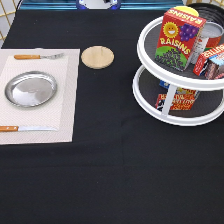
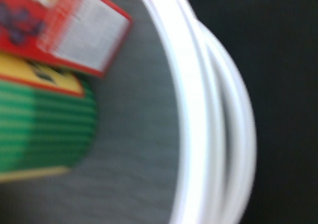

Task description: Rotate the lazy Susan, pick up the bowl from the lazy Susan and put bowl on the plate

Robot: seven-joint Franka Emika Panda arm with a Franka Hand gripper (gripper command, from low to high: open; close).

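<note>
Black table (image 1: 115, 165) is lying nearest, carrying the lazy Susan (image 1: 150, 97) at right, its top tier keeping the bowl (image 1: 207, 9) behind a raisin box (image 1: 178, 39). Plate (image 1: 31, 89) is waiting empty on a placemat (image 1: 65, 100). Pincer is out of sight, so I cannot tell its opening.

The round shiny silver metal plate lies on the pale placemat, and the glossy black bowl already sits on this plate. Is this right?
Not quite. In the exterior view the round shiny silver metal plate lies on the pale placemat, but it holds nothing. No gripper shows there.
</note>
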